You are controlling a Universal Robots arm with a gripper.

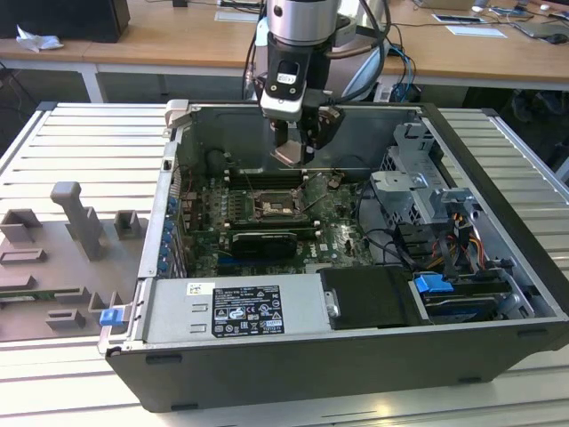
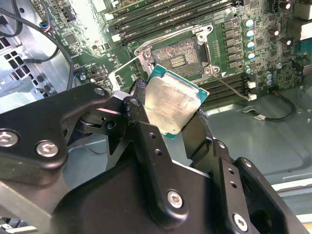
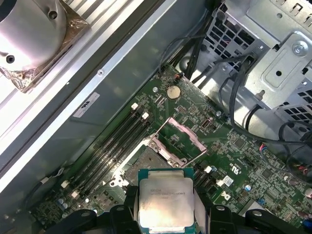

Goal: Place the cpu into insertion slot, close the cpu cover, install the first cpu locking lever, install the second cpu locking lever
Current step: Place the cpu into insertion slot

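Note:
My gripper [image 2: 171, 108] is shut on the cpu [image 2: 173, 105], a flat square chip with a pale metal top and green edge, held by two opposite sides between black fingers [image 2: 138, 92]. In the first wrist view the cpu [image 3: 163, 202] hangs above the motherboard, close to the insertion slot [image 3: 146, 158]. The cpu cover [image 3: 181, 136] stands raised beside the socket. In the second wrist view the open insertion slot [image 2: 178, 56] shows its dark contact field just past the chip. In the exterior view the gripper [image 1: 293, 151] hovers over the socket [image 1: 271, 206] inside the open computer case.
Black memory slots [image 3: 112, 146] run beside the socket. A long black card [image 1: 262, 242] lies in front of it. A labelled metal power supply box [image 1: 236, 311] fills the case front, and a drive cage with cables [image 1: 418, 182] is at the exterior view's right. A grey fixture [image 1: 80, 222] sits outside the case.

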